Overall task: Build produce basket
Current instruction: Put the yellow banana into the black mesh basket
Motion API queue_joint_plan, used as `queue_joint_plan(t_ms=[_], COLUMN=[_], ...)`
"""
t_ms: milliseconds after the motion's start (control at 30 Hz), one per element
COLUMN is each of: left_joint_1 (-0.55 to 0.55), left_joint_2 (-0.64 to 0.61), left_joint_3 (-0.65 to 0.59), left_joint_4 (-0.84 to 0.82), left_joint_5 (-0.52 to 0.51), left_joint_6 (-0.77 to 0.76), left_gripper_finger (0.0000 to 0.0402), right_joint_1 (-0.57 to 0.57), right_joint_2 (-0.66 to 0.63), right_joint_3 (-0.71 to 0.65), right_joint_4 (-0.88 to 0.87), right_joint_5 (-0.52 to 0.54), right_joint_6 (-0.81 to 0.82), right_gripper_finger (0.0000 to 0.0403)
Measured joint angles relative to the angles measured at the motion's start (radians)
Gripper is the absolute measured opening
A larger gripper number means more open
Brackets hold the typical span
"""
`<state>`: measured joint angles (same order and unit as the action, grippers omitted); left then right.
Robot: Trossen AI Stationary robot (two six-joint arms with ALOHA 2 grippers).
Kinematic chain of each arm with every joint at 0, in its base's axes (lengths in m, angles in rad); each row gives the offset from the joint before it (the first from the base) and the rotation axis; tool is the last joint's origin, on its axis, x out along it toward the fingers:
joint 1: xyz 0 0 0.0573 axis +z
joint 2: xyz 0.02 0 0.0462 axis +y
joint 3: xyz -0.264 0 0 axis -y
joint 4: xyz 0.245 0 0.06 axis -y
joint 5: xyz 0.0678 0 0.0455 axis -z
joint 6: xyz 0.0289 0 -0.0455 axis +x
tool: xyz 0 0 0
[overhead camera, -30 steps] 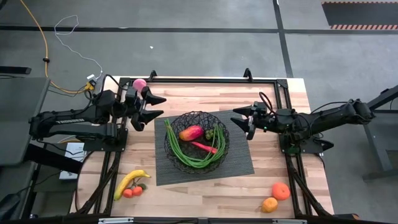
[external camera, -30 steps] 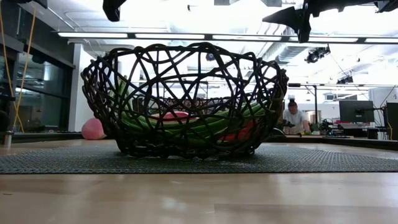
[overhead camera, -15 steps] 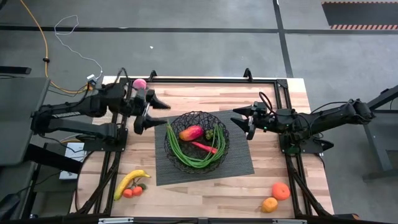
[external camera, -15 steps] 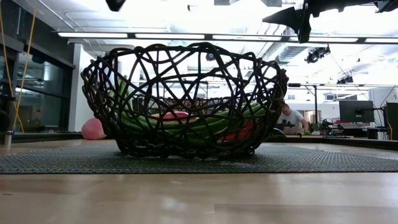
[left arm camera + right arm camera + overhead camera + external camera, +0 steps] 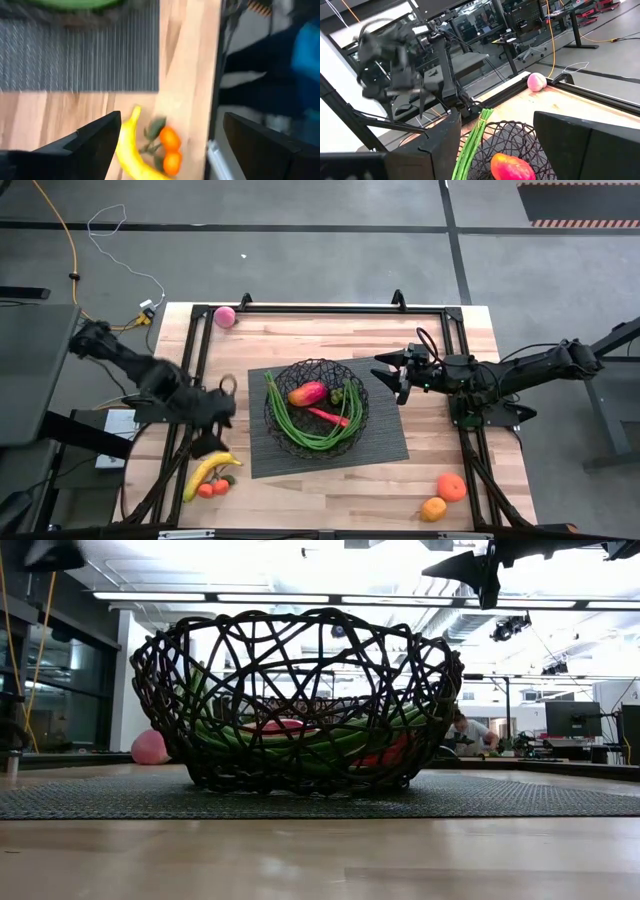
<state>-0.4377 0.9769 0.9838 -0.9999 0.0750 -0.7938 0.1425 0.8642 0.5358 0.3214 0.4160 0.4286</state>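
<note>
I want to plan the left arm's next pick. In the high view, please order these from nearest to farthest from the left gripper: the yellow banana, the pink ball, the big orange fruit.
1. The yellow banana, just beside the left gripper, at the table's left front.
2. The pink ball, at the far left corner.
3. The big orange fruit, at the right front, across the table.

no readable text, labels, brands or numbers in any view.

1 basket | 1 banana | 2 oranges | 2 tomatoes | 1 pink ball
</note>
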Motion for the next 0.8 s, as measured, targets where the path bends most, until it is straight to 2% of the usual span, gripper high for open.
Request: queue_joint_plan(t_ms=[167,267,500,800], left_joint_1=[-0.173,-0.23,-0.307,-0.362], left_joint_2=[0.054,0.094,0.181,0.305], left_joint_3=[-0.099,-0.157,-0.237,-0.238], left_joint_4=[0.016,0.017,0.048,0.11], left_joint_5=[-0.047,-0.052,-0.043,-0.09], left_joint_6=[-0.1,-0.236,-0.506,-0.575], left_gripper_finger=[0.0339,0.0339,0.0339,0.0339], right_joint_1=[0.0,0.0,0.0,0.0], right_joint_2=[0.0,0.0,0.0,0.0], right_joint_3=[0.0,0.0,0.001,0.001], right_joint_4=[-0.003,-0.007,-0.034,-0.048], right_joint_5=[0.0,0.0,0.0,0.0], right_joint_6=[-0.001,-0.002,0.0,0.0], right_gripper_finger=[0.0231,0.0231,0.0231,0.0231])
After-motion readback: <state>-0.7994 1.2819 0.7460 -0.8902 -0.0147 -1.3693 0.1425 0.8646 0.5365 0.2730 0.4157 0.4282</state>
